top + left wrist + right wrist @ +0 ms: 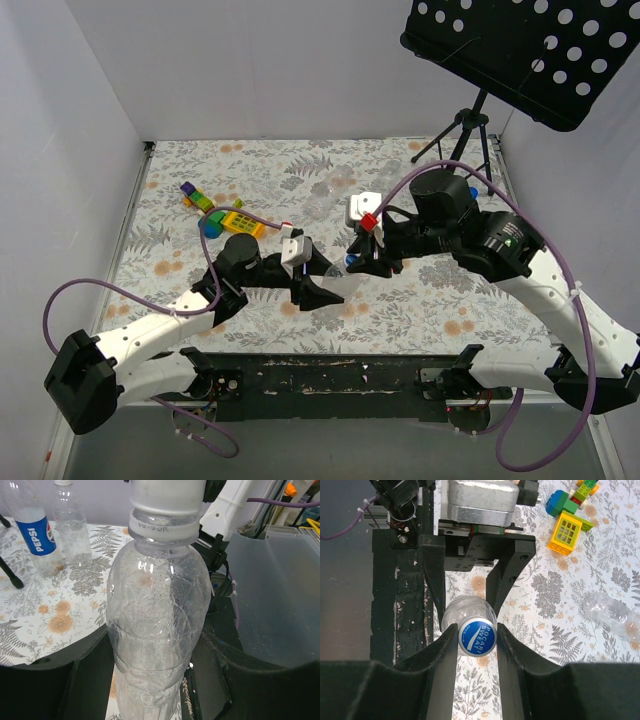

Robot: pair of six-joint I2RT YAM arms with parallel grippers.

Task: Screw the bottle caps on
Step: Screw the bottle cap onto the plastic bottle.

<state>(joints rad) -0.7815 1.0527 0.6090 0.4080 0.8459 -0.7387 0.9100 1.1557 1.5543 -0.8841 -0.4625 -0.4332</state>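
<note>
A clear bottle [155,630] stands upright between the fingers of my left gripper [150,690], which is shut on its body. In the top view this gripper [318,290] is at the table's front middle. A blue bottle cap [477,636] marked Pocari Sweat sits on the bottle's neck. My right gripper [477,642] is shut on the cap from above, one finger on each side. In the top view the right gripper [362,262] is just right of the left one. A Pepsi-labelled bottle [35,530] and a second clear bottle [72,525] with a white cap stand further back.
Colourful toy blocks [215,212] lie at the back left and also show in the right wrist view [567,515]. A clear bottle [615,615] lies on its side on the floral cloth. A black music stand [520,50] on a tripod [465,130] stands at the back right.
</note>
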